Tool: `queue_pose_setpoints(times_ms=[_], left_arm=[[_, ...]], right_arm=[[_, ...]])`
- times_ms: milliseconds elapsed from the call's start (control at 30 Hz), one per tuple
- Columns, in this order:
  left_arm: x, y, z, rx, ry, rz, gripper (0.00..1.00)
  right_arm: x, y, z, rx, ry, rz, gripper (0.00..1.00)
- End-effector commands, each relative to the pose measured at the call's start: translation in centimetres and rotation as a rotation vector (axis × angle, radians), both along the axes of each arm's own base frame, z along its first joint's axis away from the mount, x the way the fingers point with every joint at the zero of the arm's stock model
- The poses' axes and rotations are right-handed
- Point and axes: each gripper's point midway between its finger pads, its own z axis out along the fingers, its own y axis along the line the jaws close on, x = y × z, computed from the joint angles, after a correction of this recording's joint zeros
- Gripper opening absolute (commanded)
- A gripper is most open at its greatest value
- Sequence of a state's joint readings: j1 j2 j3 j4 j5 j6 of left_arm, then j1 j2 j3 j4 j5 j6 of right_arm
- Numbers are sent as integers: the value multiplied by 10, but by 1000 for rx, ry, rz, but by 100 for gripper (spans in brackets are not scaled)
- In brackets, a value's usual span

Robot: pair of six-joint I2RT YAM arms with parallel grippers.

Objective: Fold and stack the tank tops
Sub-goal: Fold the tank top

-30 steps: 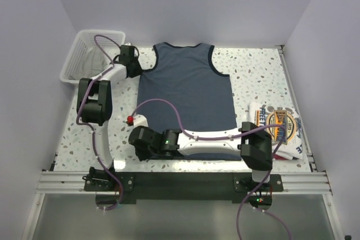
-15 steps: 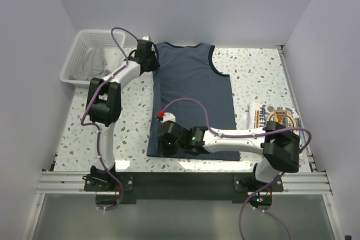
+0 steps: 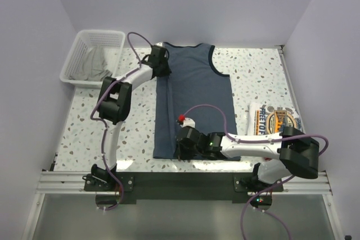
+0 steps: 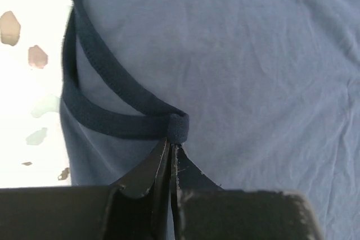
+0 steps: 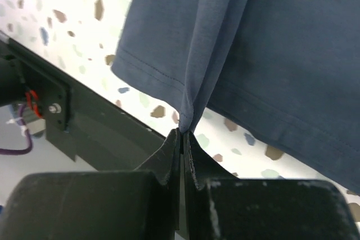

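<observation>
The left gripper (image 4: pixel 171 145) has its jaws pressed almost together on the navy trim of the blue top (image 3: pixel 197 82), pinching it where the band doubles back on itself into a loop. In the left wrist view the looped trim lies over the lighter blue cloth, with a strip of speckled table at the left edge. From above, this gripper (image 3: pixel 160 60) sits at the top's far left corner, by the shoulder strap. The right gripper (image 5: pixel 183 132) is fully closed on the hem of the same top, and the cloth gathers into a few pleats that rise from its tips. Under the lifted hem are the table and the black rail along the near edge. In the top view the right gripper (image 3: pixel 181 149) is at the near left part of the hem, its arm reaching across from the right, over the top's near edge. A long straight fold line runs down the cloth between the two grippers, with a narrow strip of cloth to its left. The rest of the top lies flat on the middle of the table (image 3: pixel 253 77). The white top (image 3: pixel 275 125) lies folded at the right edge, graphic up, well apart from the blue one. A basket (image 3: pixel 84 49) stands at the far left corner with grey cloth (image 3: pixel 97 63) inside.
</observation>
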State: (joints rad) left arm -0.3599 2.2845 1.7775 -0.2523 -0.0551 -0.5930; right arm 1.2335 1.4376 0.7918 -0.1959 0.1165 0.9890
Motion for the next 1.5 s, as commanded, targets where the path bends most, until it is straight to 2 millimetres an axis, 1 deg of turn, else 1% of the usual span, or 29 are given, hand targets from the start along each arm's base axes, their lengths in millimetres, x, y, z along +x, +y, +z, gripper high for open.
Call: queue_pose_setpoints(times_ms=[0, 100, 300, 433, 700, 967, 1000, 1167, 1200, 1267, 1367, 1433, 1467], left_arm=[[20, -15, 26, -38, -92, 15, 0], [18, -21, 27, -41, -96, 8, 0], [18, -31, 37, -50, -117, -7, 0], [16, -38, 37, -51, -120, -21, 0], [9, -49, 21, -50, -94, -51, 0], [5, -56, 18, -61, -99, -63, 1], [5, -57, 16, -64, -96, -69, 2], [4, -63, 19, -74, -118, -90, 10], [2, -65, 18, -79, -115, -101, 13], [2, -68, 18, -89, -124, -114, 15], [1, -71, 18, -95, -134, -128, 20], [0, -70, 16, -95, -134, -128, 34], [-1, -74, 19, -112, -139, -145, 39]], right_arm=[[-1, 0, 2, 37, 13, -31, 0], [-2, -6, -5, 25, 17, -43, 0], [-2, -11, -11, 21, 19, -61, 0], [-4, -14, -17, 21, 31, -69, 0], [-5, -21, -21, 17, 34, -89, 0], [-8, -26, -31, 12, 53, -98, 0], [-8, -26, -32, 15, 55, -103, 0], [-9, -28, -34, 21, 57, -111, 0], [-9, -28, -34, 28, 59, -119, 0], [-10, -30, -35, 28, 60, -124, 0], [-11, -33, -34, 29, 55, -137, 5], [-11, -35, -35, 23, 51, -142, 15], [-11, -35, -34, 21, 50, -144, 20]])
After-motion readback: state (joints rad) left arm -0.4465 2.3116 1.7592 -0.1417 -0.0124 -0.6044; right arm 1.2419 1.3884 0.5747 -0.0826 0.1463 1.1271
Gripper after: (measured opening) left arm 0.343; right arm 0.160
